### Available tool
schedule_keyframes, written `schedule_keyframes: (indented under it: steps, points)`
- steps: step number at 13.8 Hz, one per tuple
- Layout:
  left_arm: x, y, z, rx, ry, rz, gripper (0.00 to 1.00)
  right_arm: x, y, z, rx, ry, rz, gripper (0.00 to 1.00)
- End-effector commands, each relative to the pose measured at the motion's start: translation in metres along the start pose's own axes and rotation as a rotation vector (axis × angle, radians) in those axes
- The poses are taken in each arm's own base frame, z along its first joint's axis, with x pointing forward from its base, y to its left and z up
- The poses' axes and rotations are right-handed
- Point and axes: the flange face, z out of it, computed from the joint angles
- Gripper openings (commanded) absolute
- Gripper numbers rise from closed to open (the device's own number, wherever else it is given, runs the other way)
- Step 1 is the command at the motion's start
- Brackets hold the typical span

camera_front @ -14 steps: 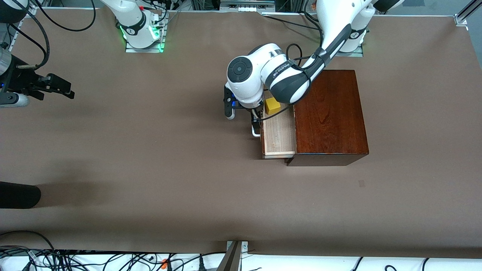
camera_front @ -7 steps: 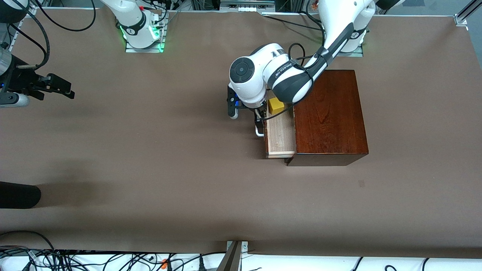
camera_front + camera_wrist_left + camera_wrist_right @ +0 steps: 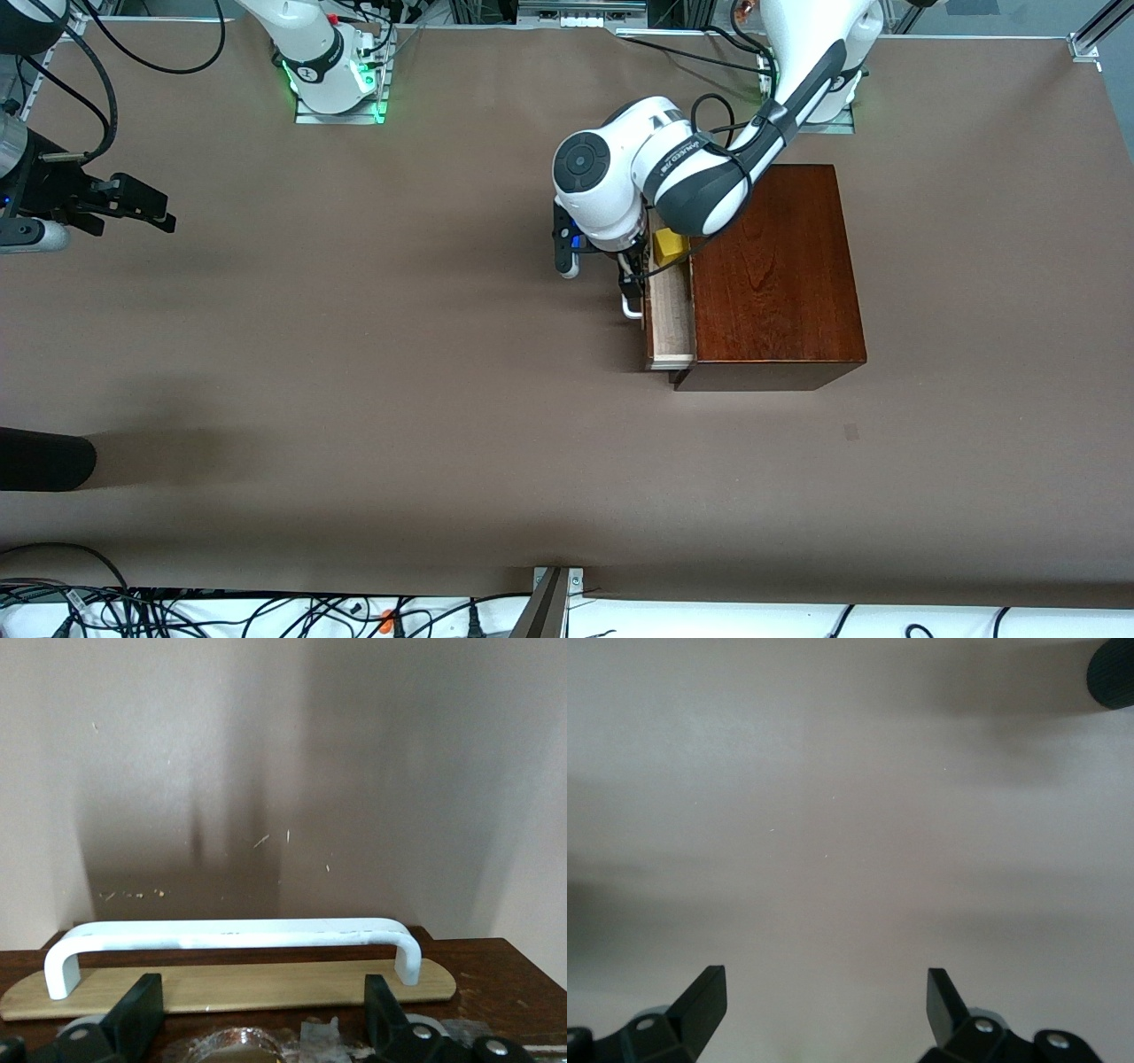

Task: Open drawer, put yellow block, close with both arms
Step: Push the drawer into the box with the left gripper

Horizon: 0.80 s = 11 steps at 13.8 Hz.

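The left tool (image 3: 631,285) was spread wide at the drawer (image 3: 671,319) handle (image 3: 232,937), gripping nothing; the stiff loop was judged the hold. The right tool (image 3: 133,206) waited open, empty.

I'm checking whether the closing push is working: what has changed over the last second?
The left gripper, fingers open at the white handle, has pushed the drawer farther into the wooden box; less tray shows. The yellow block rode along inside it. The box and the right gripper, waiting open at its end, stayed put.
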Motion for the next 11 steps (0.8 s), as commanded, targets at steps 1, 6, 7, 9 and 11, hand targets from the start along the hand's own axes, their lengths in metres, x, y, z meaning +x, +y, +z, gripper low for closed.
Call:
schedule_keyframes:
  steps: [1, 6, 7, 9, 11]
  points:
    - [-0.034, -0.006, 0.011, -0.005, -0.059, -0.022, 1.00, 0.000, 0.000, -0.007, 0.013, -0.001, -0.009, 1.00]
    - [-0.057, -0.015, 0.017, -0.018, -0.072, -0.053, 1.00, 0.000, 0.000, -0.007, 0.013, -0.001, -0.011, 1.00]
    - [-0.064, -0.019, 0.016, -0.019, -0.073, -0.064, 1.00, 0.000, 0.001, -0.007, 0.013, -0.001, -0.011, 1.00]
    - [-0.073, -0.025, 0.019, -0.029, -0.078, -0.082, 1.00, 0.000, 0.002, -0.007, 0.013, -0.001, -0.009, 1.00]
    - [-0.075, -0.028, 0.018, -0.028, -0.078, -0.088, 1.00, 0.000, 0.001, -0.007, 0.013, -0.001, -0.011, 1.00]
